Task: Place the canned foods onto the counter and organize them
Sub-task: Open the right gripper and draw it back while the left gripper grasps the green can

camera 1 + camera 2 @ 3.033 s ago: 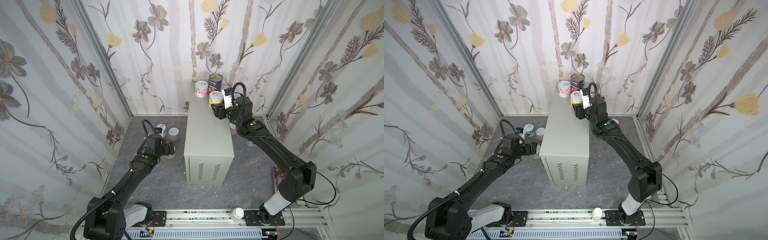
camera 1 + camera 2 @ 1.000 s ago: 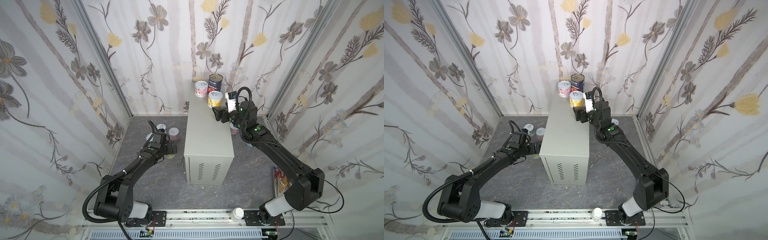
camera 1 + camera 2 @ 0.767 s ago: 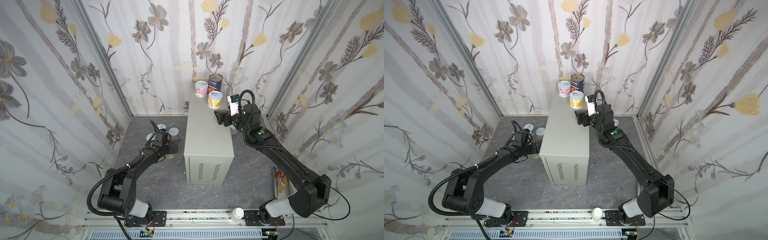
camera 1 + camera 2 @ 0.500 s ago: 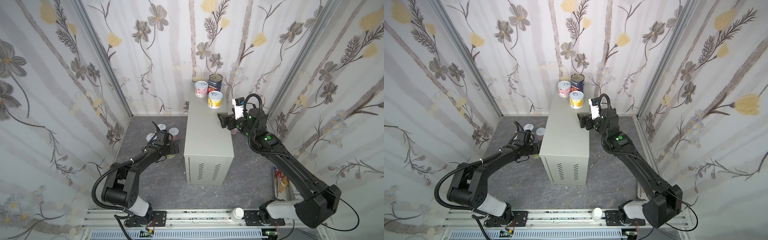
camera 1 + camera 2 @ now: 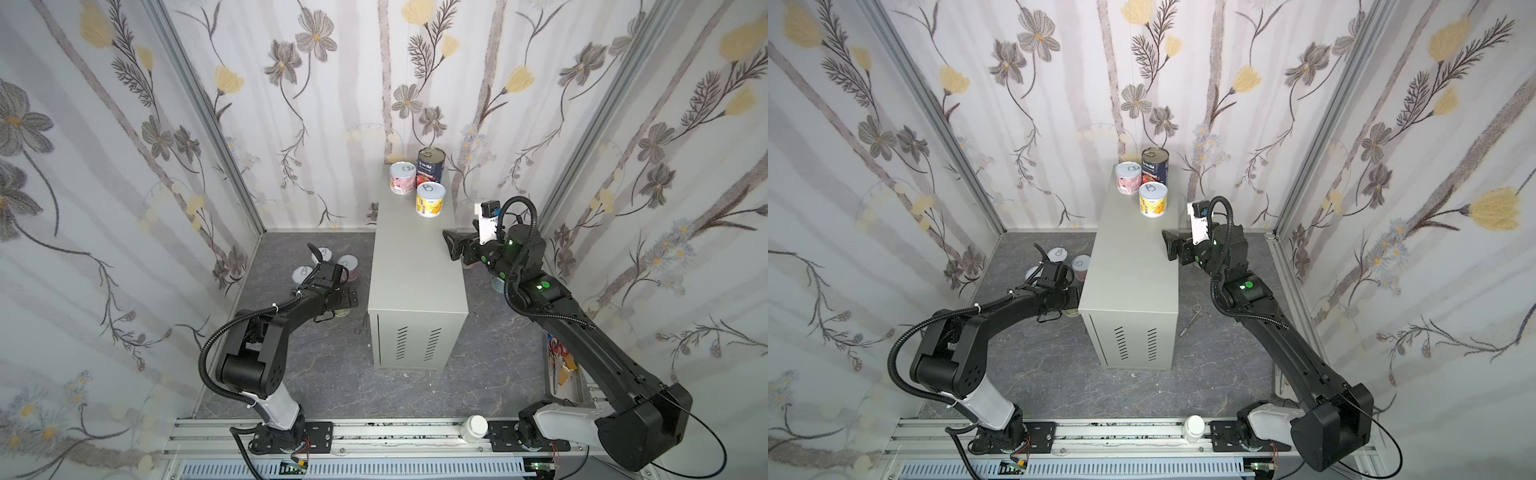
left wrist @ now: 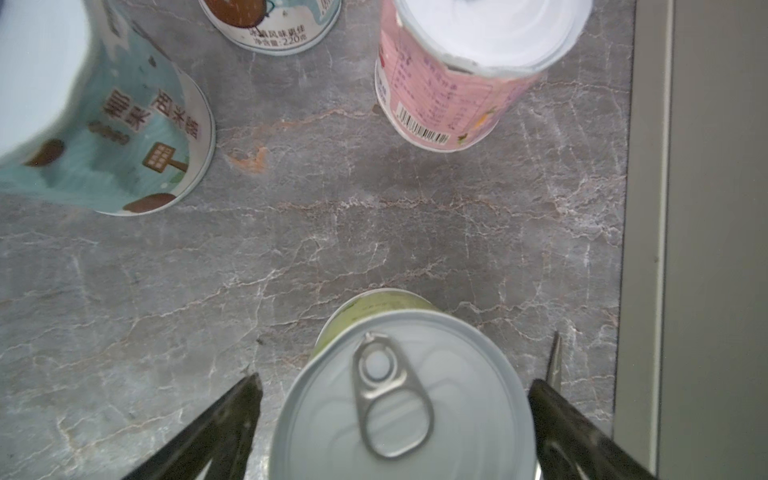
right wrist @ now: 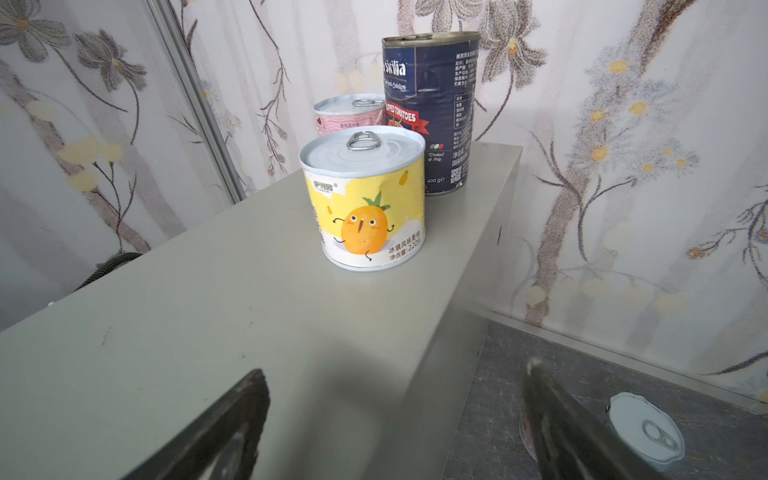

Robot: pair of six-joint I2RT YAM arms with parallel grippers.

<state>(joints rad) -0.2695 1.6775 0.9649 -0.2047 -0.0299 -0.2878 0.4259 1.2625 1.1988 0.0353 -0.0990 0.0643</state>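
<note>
Though spread wide around the yellow-green can [image 6: 399,419] on the floor just left of the counter [image 5: 415,266], not yet pinching with the left gripper [image 6: 402,378]. Looks like the pickup step for a fourth can. Next: close squarely on the label, lift clear of the counter's side, set down nearer than the pineapple can [image 5: 430,199], pink can [image 5: 402,178] and tomato can [image 5: 431,165] at the far end. Holding nothing in the right gripper [image 5: 454,247], spread apart over the counter's right edge; probably calls for reaching down to one of the two cans [image 7: 644,432] on the floor to the right.

The counter [image 5: 415,266] bears three upright cans [image 5: 430,200]; other cans [image 5: 347,262] stand on the floor [image 5: 332,374].
</note>
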